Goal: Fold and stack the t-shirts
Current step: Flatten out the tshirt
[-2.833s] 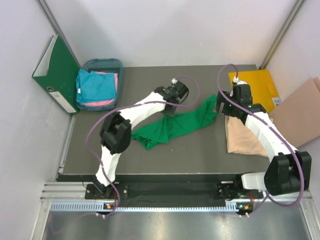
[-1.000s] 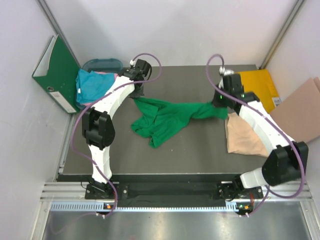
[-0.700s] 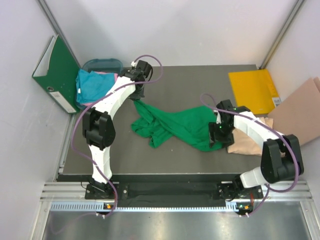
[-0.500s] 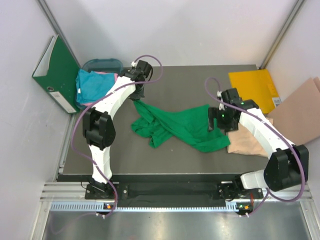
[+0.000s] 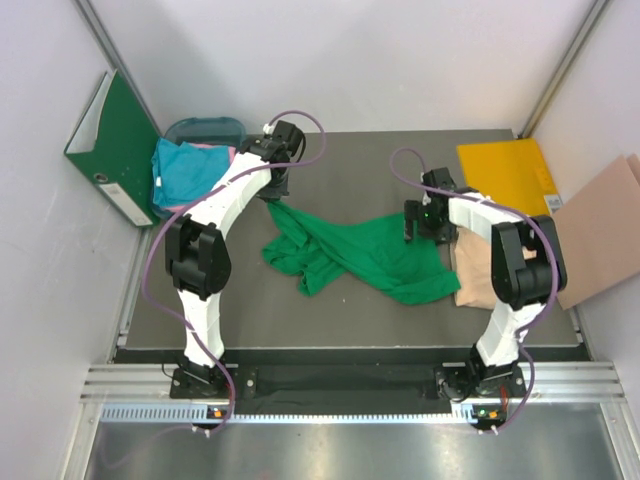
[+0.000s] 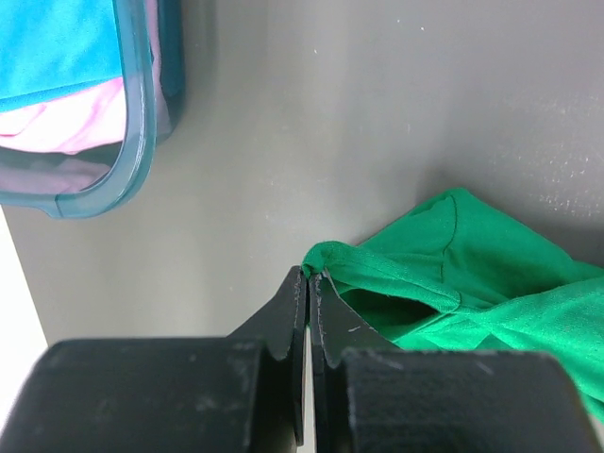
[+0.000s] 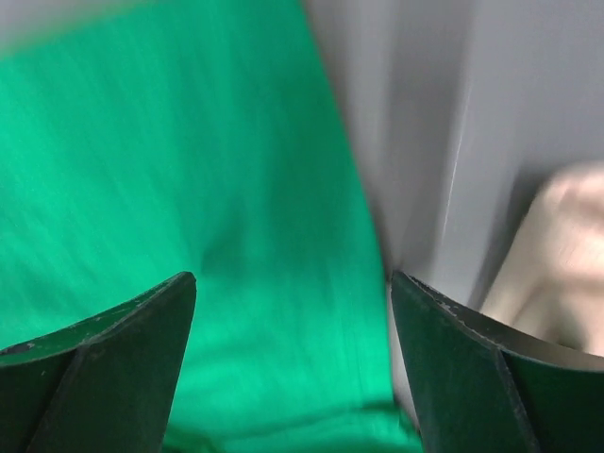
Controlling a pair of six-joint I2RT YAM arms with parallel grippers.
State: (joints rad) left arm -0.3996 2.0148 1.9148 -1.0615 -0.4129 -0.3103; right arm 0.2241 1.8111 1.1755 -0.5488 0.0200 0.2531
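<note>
Green one in play: the green t-shirt [image 5: 350, 255] is lying strung out on the dark table [image 5: 350, 320], its long axis running diagonally from far-left to near-right. At the far-left tip the left gripper [image 6: 309, 276] is pinching the hem, jaws closed right on the cloth. That tip is near the bin [image 6: 132, 142] holding the teal-blue t-shirt [image 6: 57, 47] and the pink t-shirt [image 6: 57, 132].

Over the far edge of the shirt's right half the right gripper [image 5: 411, 224] is hanging with jaws wide, gripping nothing. Its wrist view is showing green cloth directly under and between the fingers. So the loose end is lying to the near side of that claw, reaching the beige-peach t-shirt [image 5: 495, 280]; touching or overlapping, cannot tell.

The right arm is clearly nearer that end, with the left one holding the opposite tip. My read: the next move is calling for the right claw to drop onto the edge below it, or shift nearer for the free corner, and stretch along the diagonal.
</note>
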